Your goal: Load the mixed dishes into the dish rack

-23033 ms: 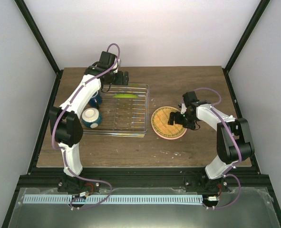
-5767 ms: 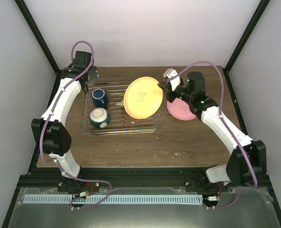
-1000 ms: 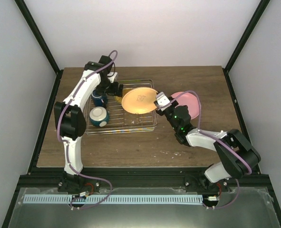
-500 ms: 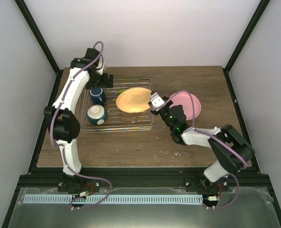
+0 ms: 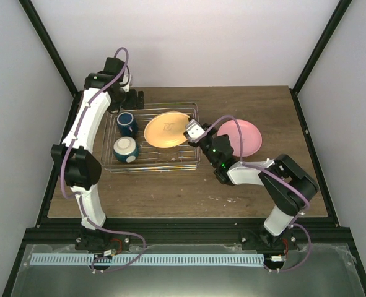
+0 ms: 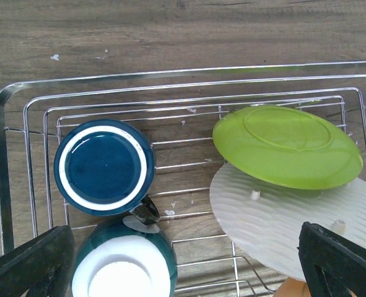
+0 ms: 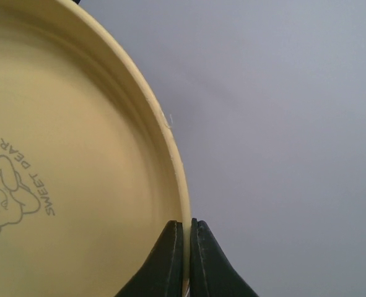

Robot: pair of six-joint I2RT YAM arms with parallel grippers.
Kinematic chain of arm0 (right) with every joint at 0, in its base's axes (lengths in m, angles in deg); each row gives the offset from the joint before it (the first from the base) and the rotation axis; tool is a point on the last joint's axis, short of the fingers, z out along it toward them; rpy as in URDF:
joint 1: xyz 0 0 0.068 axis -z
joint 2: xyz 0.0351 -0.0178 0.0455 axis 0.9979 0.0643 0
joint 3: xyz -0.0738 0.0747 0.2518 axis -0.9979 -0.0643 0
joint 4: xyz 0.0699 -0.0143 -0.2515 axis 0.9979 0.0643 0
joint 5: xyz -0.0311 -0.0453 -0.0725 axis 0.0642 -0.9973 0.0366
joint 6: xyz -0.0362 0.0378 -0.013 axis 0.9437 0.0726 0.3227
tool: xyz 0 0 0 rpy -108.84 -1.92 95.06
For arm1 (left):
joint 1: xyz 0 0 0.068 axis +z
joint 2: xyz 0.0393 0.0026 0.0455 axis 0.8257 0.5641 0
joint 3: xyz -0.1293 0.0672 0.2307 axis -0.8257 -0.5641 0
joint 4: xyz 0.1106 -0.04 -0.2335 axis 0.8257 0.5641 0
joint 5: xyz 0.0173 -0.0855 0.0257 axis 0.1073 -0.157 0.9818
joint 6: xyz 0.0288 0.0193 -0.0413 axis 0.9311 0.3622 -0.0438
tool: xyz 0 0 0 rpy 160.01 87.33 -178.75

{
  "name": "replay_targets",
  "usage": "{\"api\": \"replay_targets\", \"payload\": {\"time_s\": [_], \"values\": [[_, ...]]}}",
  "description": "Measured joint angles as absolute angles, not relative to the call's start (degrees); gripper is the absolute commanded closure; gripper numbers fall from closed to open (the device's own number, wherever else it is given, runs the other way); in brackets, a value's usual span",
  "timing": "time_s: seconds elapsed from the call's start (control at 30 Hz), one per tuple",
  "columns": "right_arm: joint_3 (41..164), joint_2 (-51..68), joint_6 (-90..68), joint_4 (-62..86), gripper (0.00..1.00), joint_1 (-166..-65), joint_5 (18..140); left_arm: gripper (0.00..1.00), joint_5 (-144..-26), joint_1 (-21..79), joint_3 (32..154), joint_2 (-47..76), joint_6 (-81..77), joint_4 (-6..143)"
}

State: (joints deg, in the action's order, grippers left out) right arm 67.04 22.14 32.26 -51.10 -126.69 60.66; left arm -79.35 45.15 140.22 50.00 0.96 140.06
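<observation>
Brown wood-grain table (image 5: 170, 189) carries everything. On its left half sits the rectangular silver wire dish rack (image 5: 170, 159), its thin bars running inside a low raised rim.

Right of the rack, flat on the wood and apart from it, lies the large salmon-pink round plate (image 5: 248, 137).

Next in size is the cream round plate (image 5: 165, 129) with a small bear drawing and the words "SWEET BEAR". It hangs tilted over the right part of the rack, printed face upward. The right gripper (image 5: 192, 131) has its two black fingers pressed together on the plate's right rim, the thin edge caught between them.

A lime-green round plate (image 6: 288, 148) leans at an angle in the rack's far right part, partly behind the cream one in the overhead view.

At the rack's near left corner stands the small bowl (image 5: 125, 149), teal-blue outside, its white underside facing up. Just beyond it is the dark blue mug (image 5: 126, 122), seen end-on as a dark disc with a pale ring — its handle points toward the bowl.

Above the rack's far left edge hovers the left gripper (image 5: 135, 98), fingers (image 6: 340, 263) spread wide, holding nothing.
</observation>
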Motion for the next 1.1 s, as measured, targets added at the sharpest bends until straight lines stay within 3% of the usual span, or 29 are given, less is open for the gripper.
{"api": "replay_targets", "payload": {"time_s": [1.1], "values": [[63.1,25.3,33.6,-61.4,0.99,-130.5,45.4,0.00,-78.2,45.7,139.5,50.0,1.0,139.6]]}}
